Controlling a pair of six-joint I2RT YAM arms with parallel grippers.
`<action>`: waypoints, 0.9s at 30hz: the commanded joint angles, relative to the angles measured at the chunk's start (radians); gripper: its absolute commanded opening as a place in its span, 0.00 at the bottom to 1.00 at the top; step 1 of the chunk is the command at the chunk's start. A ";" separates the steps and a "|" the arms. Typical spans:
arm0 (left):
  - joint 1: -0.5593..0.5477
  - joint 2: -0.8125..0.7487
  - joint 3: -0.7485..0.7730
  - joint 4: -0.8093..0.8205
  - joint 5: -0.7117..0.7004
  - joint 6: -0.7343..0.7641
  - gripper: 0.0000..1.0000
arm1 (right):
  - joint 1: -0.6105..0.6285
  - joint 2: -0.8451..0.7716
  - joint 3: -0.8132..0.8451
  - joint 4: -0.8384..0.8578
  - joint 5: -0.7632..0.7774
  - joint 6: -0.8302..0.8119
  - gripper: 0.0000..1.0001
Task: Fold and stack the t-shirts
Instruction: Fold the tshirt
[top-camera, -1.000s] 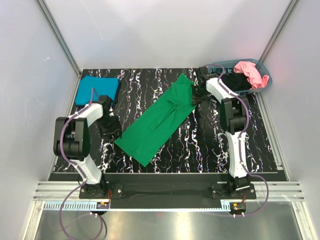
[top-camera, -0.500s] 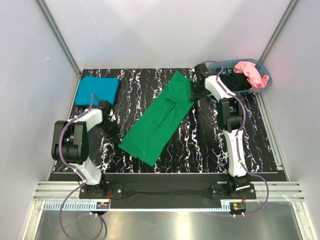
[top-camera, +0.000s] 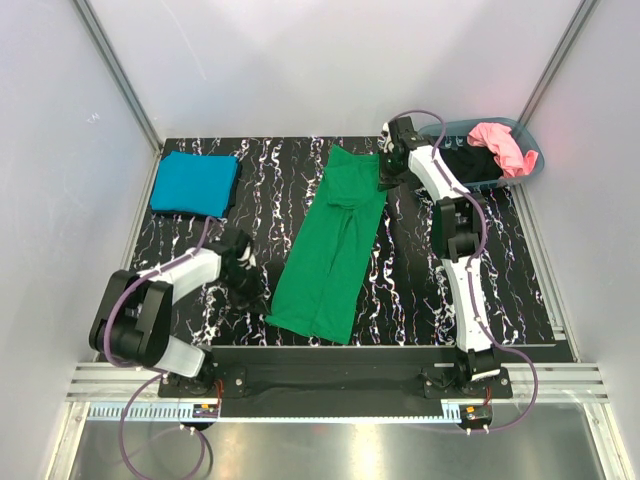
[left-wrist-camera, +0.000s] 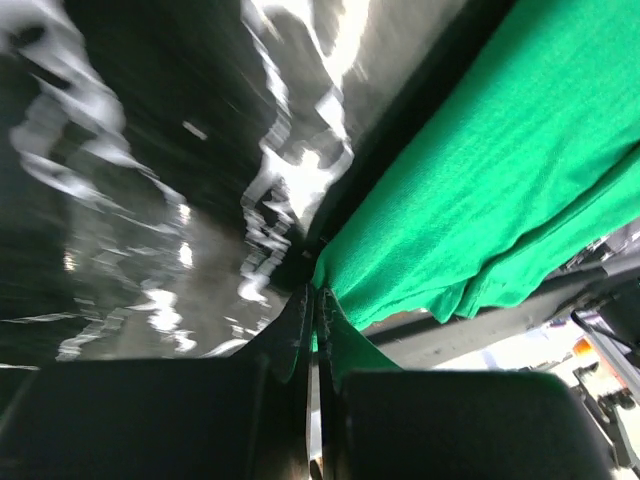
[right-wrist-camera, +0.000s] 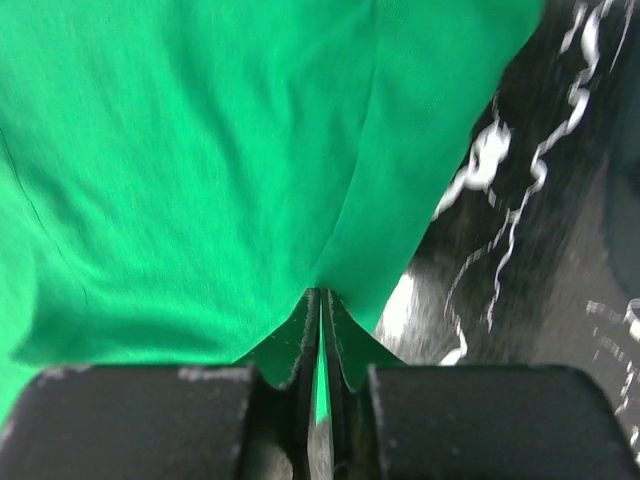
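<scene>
Green cloth runs in a long folded strip over the black marbled table (top-camera: 420, 290). This green t-shirt (top-camera: 335, 250) lies left of the grey-blue basket (top-camera: 533, 165), its far end level with the basket and its near end well away from it. The right gripper (top-camera: 385, 178), between shirt and basket, has its jaws pinched almost together on the shirt's far right edge, a sliver of green between them. The left gripper (top-camera: 258, 290), far from the basket at the shirt's near left corner, is clamped tight on the hem. A pink t-shirt (top-camera: 500, 145) and a black t-shirt (top-camera: 468, 163) sit in the basket. A folded teal t-shirt (top-camera: 195, 182) lies well left of it.
</scene>
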 joint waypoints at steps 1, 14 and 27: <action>-0.045 -0.044 -0.024 0.039 0.026 -0.127 0.00 | -0.009 0.050 0.103 -0.016 -0.031 0.000 0.10; -0.048 -0.025 -0.008 0.012 0.021 -0.168 0.02 | -0.015 -0.076 -0.185 0.318 -0.182 0.461 0.04; -0.057 -0.042 -0.017 0.105 0.055 -0.272 0.00 | -0.019 0.083 -0.022 0.251 -0.194 0.430 0.04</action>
